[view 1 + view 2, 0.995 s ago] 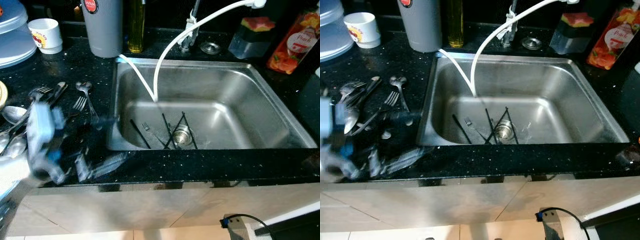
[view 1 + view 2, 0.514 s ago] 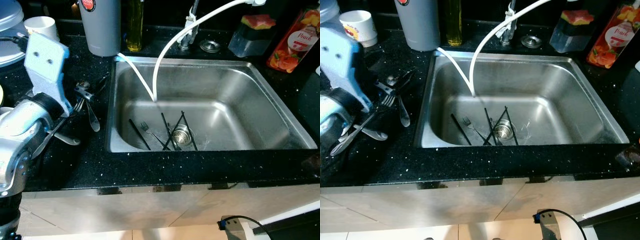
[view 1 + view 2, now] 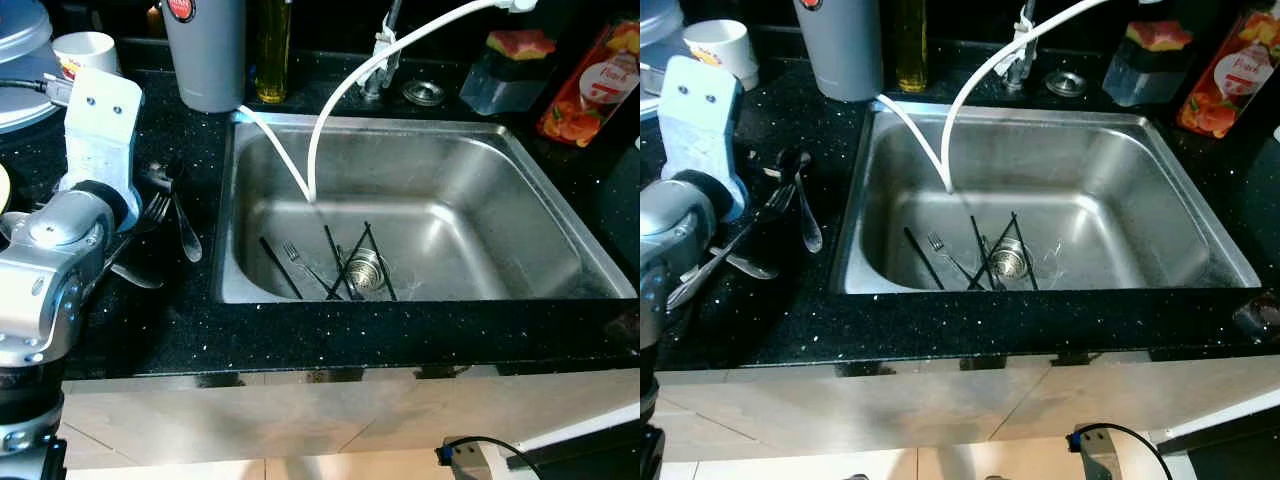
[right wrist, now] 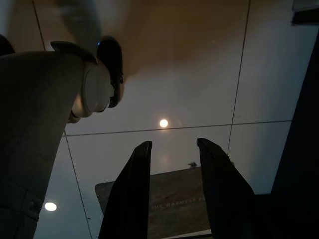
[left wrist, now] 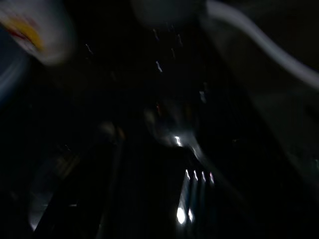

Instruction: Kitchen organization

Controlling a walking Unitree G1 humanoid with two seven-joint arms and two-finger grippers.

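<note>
Left pincer (image 3: 160, 180) has advanced over the cutlery (image 3: 180, 215).

Both head eyes look down on the sink (image 3: 560, 240) and counter (image 3: 330, 335).

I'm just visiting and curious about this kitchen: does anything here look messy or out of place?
Yes. A fork and several black chopsticks lie loose in the bottom of the sink, crossing over the drain. More cutlery is scattered on the black counter by the left end effector.
</note>
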